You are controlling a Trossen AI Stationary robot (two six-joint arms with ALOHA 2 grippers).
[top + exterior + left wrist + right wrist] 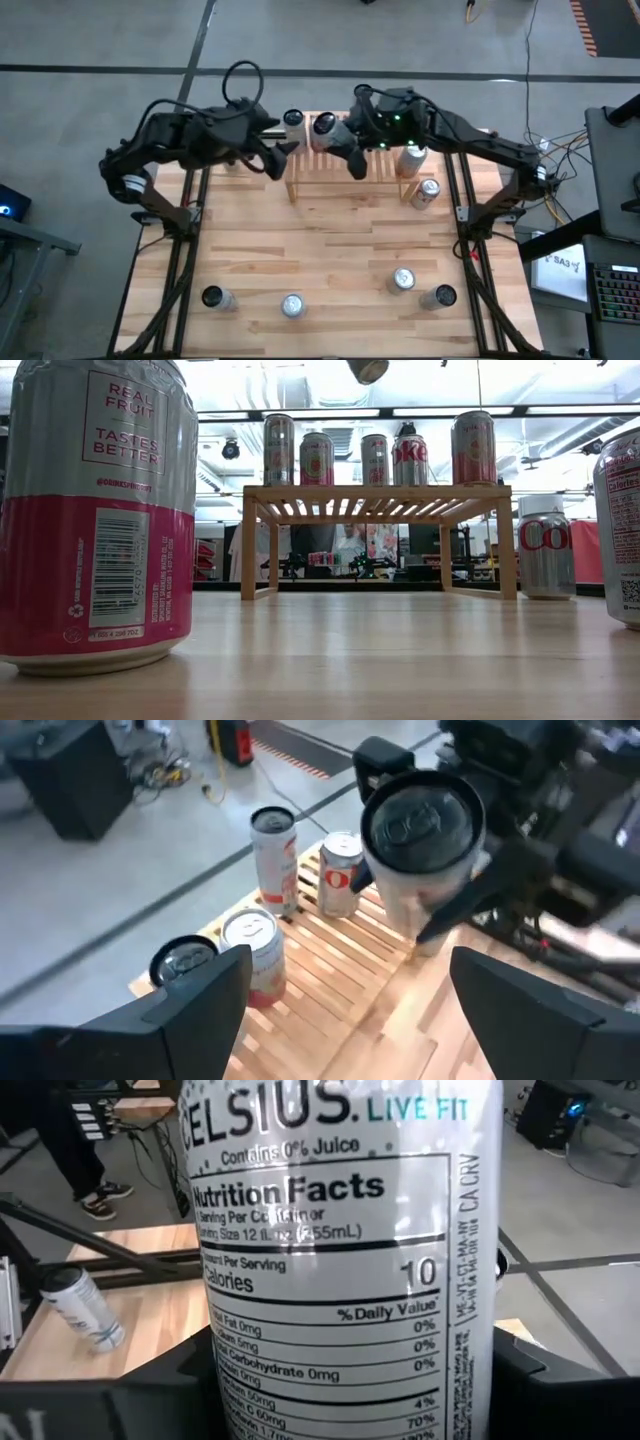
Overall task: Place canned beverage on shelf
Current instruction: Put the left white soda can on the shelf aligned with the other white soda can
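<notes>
A white Celsius can (pixel 330 1230) stands upright between the fingers of my right gripper (pixel 340 140), which is shut on it above the low wooden shelf (pixel 350 172). In the left wrist view the can (pixel 420 850) hangs over the shelf's slatted top (pixel 330 970), with the right gripper dark behind it. Several cans (pixel 317 458) stand upright on the shelf. My left gripper (pixel 345 980) is open just left of the held can, with nothing between its fingers. My right gripper pinches the can's lower body (pixel 200 1360) between its two fingers (pixel 150 1380), one on each side. The fingers come in about level from the table's right side. The can stays upright and lifted clear of the shelf.
Several loose cans stand along the near edge (pixel 291 305), two of them large in the low view (pixel 95 510). One can (pixel 410 158) stands right of the shelf. Bare wood lies between the shelf and the near cans.
</notes>
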